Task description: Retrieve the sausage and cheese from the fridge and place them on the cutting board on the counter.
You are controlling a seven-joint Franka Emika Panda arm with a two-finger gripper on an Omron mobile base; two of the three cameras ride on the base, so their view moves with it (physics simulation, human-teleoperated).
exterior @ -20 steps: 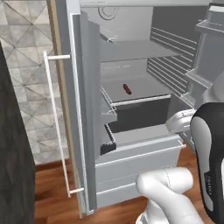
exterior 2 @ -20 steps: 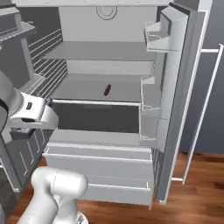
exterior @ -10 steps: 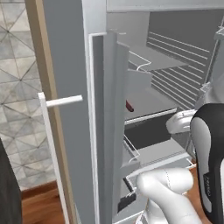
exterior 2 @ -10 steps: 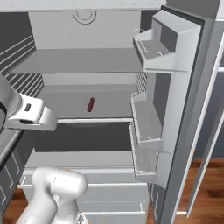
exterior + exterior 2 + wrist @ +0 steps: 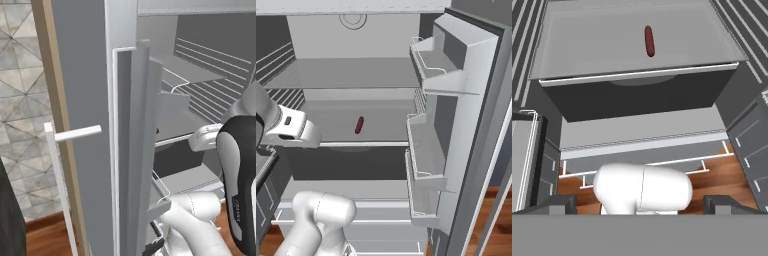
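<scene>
Sausage (image 5: pixel 359 125), small and dark red, lay alone on a glass shelf (image 5: pixel 331 131) inside the open fridge (image 5: pixel 356 70), roughly mid-shelf and lengthwise front to back. In the hand view it sat near the shelf's far part (image 5: pixel 649 41), well apart from the gripper (image 5: pixel 642 202), whose jaws stood spread fully wide with nothing between them. The right door's bins (image 5: pixel 428 155) hung open beside the shelf. The left door (image 5: pixel 85 125) showed its white bar handle (image 5: pixel 60 170).

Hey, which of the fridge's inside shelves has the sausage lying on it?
The lower glass shelf, directly above the dark drawer; the sausage lies mid-shelf, while the shelf above looks bare.
</scene>
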